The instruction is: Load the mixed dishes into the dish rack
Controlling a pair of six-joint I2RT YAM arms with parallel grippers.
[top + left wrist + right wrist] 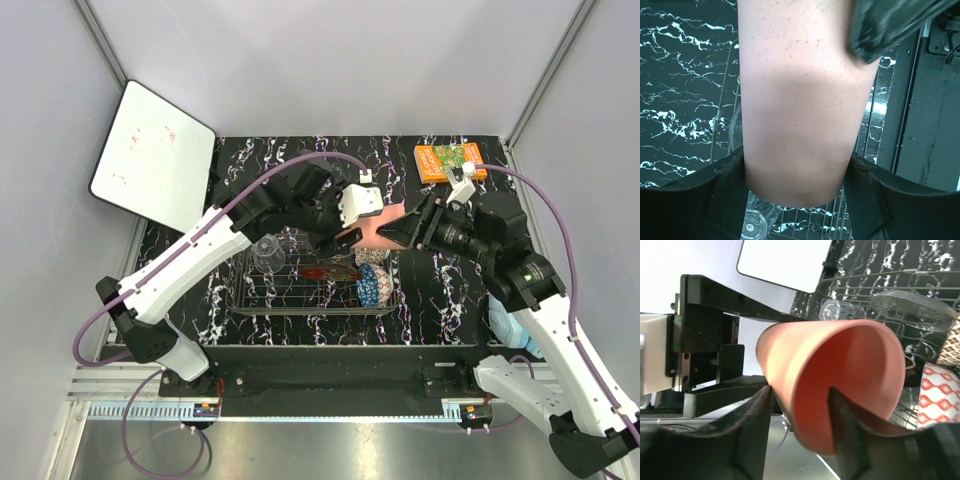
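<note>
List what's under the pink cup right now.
Seen from the left wrist, dish rack wires and a clear glass piece show below the salmon-pink cup. The cup's body blocks whatever else sits in the rack directly beneath it.

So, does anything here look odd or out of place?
The salmon-pink cup hangs sideways in mid-air above the dish rack, the left tool gripping its body while the right tool straddles its rim. Also, an orange book lies in the far right corner, not a dish at all.
</note>
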